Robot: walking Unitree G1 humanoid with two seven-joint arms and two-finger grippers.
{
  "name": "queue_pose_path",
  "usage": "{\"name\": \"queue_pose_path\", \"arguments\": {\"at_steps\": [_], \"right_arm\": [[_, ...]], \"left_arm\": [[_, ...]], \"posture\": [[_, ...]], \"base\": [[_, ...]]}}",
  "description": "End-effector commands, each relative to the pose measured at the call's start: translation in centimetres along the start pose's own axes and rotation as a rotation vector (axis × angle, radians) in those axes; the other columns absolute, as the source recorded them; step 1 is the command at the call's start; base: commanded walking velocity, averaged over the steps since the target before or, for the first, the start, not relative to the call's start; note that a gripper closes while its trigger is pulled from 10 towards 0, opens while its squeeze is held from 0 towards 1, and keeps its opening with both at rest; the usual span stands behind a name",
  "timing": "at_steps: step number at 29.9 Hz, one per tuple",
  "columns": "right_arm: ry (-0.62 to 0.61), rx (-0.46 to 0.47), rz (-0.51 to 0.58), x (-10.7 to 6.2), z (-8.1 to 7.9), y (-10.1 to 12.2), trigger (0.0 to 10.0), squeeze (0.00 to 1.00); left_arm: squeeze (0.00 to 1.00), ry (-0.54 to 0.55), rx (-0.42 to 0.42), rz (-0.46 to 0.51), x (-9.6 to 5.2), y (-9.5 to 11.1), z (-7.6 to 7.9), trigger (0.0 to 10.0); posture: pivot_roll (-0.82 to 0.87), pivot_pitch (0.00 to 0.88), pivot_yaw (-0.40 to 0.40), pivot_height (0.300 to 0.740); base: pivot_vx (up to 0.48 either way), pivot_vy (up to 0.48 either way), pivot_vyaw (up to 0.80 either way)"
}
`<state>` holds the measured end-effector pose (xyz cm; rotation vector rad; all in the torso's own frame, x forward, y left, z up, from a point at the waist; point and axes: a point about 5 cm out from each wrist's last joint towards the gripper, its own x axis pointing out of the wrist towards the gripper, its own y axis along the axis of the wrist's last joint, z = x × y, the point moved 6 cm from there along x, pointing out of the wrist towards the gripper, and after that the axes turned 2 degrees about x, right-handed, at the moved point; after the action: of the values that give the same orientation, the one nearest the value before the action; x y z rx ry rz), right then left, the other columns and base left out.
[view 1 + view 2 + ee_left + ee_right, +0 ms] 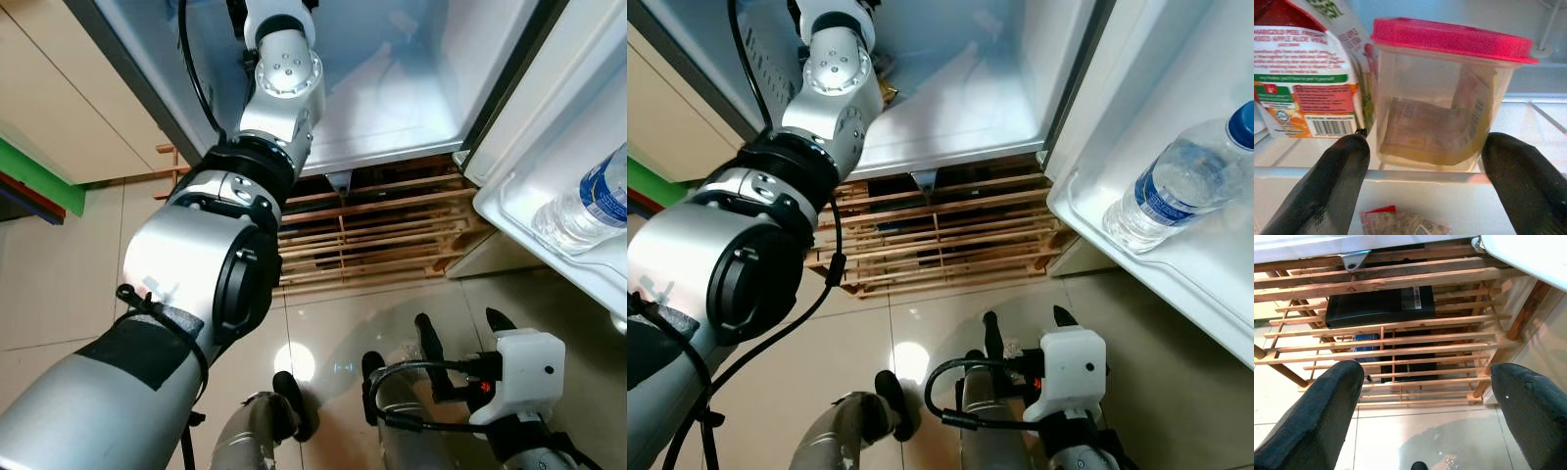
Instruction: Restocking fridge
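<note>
A clear container with a pink lid [1449, 98] stands on a fridge shelf [1415, 176] mid-frame, just beside a juice carton [1308, 78] at left. The left pincer [1425, 188] is spread before it; the right pincer [1432, 413], also spread, is in front of a wooden rack [1400, 338]

We see clear container [1442, 98], pink lid on, upright on fridge shelf [1415, 175], beside juice carton [1308, 73]; water bottle [1176, 186] in door rack [1087, 220], right.
</note>
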<state>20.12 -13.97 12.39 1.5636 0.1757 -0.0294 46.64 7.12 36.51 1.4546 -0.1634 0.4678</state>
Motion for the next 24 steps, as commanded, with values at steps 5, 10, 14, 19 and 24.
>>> {"name": "queue_pose_path", "arguments": {"at_steps": [5, 10, 14, 19, 24], "right_arm": [[0.002, 0.004, -0.006, -0.1, -0.1, 0.0, 10.0, 0.0], [0.006, 0.006, 0.001, 0.3, -0.2, 0.0, 10.0, 0.0], [0.014, 0.012, 0.003, 0.7, -0.4, -0.1, 10.0, 0.0], [0.018, 0.008, 0.028, 1.6, -0.3, 0.3, 10.0, 0.0], [0.008, 0.0, 0.057, 2.7, 0.2, 0.7, 10.0, 0.0]], "left_arm": [[1.0, 0.0, 0.022, -0.022, -0.4, -0.8, 0.3, 10.0], [1.0, 0.002, 0.022, -0.028, -0.9, -1.8, 0.4, 10.0], [1.0, -0.054, 0.018, -0.001, -1.6, -2.0, 1.5, 10.0], [1.0, -0.109, 0.029, 0.05, -1.9, -1.3, 2.6, 10.0], [1.0, -0.161, 0.024, 0.044, -2.6, -1.9, 3.5, 10.0]], "posture": [[-0.52, 0.349, 0.129, 0.74], [-0.49, 0.336, 0.132, 0.74], [-0.46, 0.317, 0.129, 0.74], [-0.43, 0.299, 0.127, 0.74], [-0.4, 0.264, 0.129, 0.74]], "base": [[0.0, 0.0, 0.0], [0.0, 0.0, 0.0], [0.0, 0.0, 0.0], [0.0, 0.0, 0.0], [0.0, 0.0, 0.0]]}}
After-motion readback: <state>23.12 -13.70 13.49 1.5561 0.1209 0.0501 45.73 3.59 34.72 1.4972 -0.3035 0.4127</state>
